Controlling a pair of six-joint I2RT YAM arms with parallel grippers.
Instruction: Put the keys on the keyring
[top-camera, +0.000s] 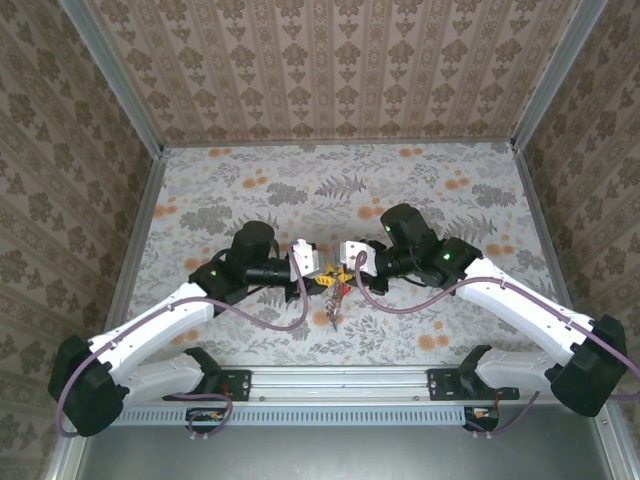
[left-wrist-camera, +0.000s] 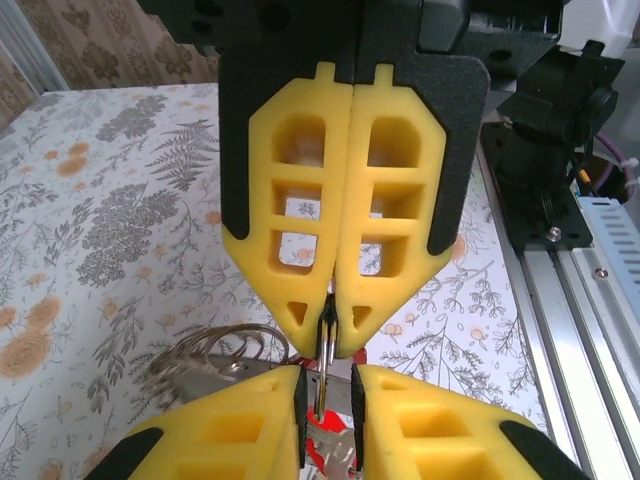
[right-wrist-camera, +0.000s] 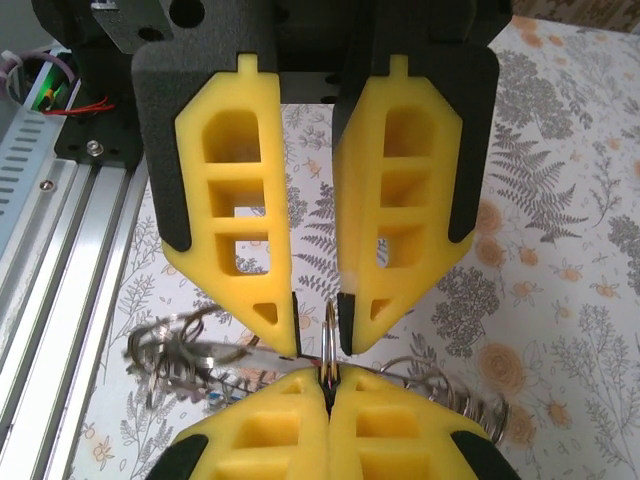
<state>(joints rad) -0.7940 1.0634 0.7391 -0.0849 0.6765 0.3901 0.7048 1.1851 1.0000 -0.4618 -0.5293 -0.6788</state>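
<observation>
Right gripper (left-wrist-camera: 336, 338): jaws closed, pinching the keyring (left-wrist-camera: 322, 372) edge-on at the tips. Directly below it is the left gripper (left-wrist-camera: 327, 400), jaws slightly apart around the same wire. To its lower left are blurred silvery wire loops (left-wrist-camera: 215, 358).

Keys (top-camera: 331, 297) too small to count; keyring (right-wrist-camera: 328, 345) partly hidden by jaws.
</observation>
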